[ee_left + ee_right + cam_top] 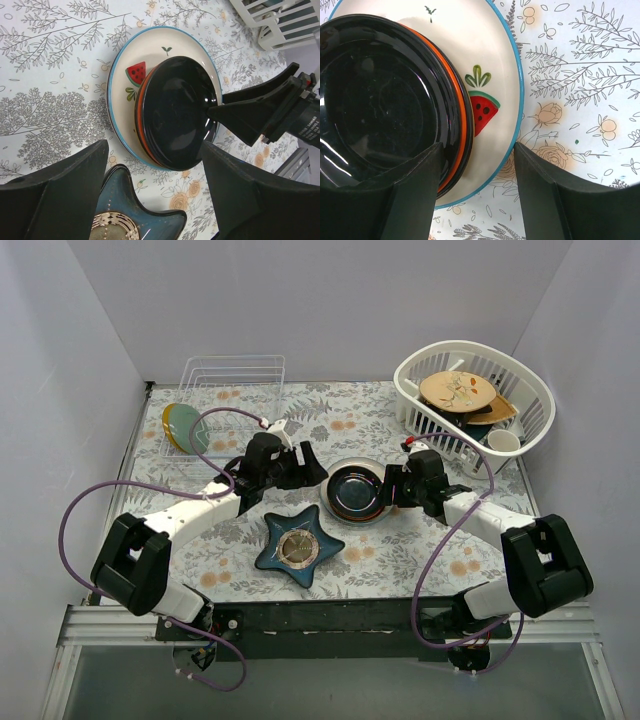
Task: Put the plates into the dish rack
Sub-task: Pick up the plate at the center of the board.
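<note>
A stack of plates lies mid-table: a glossy black plate (355,490) on an orange-red plate (463,125), on a cream plate (485,45) with a blue rim and watermelon slices. My right gripper (392,485) (477,150) is part shut on the stack's right rim, one finger over the black plate and the other outside the cream rim. My left gripper (308,468) (154,150) hangs open just left of the stack, holding nothing. The wire dish rack (232,375) stands at the back left. A yellow and a teal plate (180,427) stand on edge at its left front end.
A dark blue star-shaped dish (297,545) (135,220) lies in front of the stack, under my left gripper. A white slotted basket (475,400) full of dishes sits at the back right. White walls close in the flowered table on three sides.
</note>
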{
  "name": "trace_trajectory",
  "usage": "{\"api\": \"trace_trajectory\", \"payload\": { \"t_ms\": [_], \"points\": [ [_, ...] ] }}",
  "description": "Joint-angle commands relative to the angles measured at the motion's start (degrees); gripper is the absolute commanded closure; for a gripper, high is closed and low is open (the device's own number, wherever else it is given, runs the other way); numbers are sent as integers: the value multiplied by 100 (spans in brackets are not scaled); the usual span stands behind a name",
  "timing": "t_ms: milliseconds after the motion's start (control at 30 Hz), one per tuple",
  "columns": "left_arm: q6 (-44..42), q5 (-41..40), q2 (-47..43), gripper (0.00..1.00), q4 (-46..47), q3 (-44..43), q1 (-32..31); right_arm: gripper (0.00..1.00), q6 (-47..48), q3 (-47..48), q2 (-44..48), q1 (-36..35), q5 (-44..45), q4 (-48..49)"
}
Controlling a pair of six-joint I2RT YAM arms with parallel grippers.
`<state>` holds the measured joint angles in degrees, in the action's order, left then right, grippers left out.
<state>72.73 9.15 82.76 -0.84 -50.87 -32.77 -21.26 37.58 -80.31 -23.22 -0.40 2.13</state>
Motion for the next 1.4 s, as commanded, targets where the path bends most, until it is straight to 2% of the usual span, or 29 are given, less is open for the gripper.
{"api": "trace_trajectory", "payload": {
  "t_ms": [0,567,700,867,1367],
  "points": [
    [92,228,-32,26,339,130,-89,35,25,-164,-125,28,137,42],
    [286,316,284,26,814,385,-300,35,78,-41,-433,37,-320,86],
    [312,360,407,32,936,403,-344,35,95,-41,-459,28,-329,77],
    [338,395,548,50,1068,376,-388,35,130,-41,-441,28,-311,42],
    [356,360,864,61,1244,350,-449,35,157,-93,-415,37,-276,33]
  ]
}}
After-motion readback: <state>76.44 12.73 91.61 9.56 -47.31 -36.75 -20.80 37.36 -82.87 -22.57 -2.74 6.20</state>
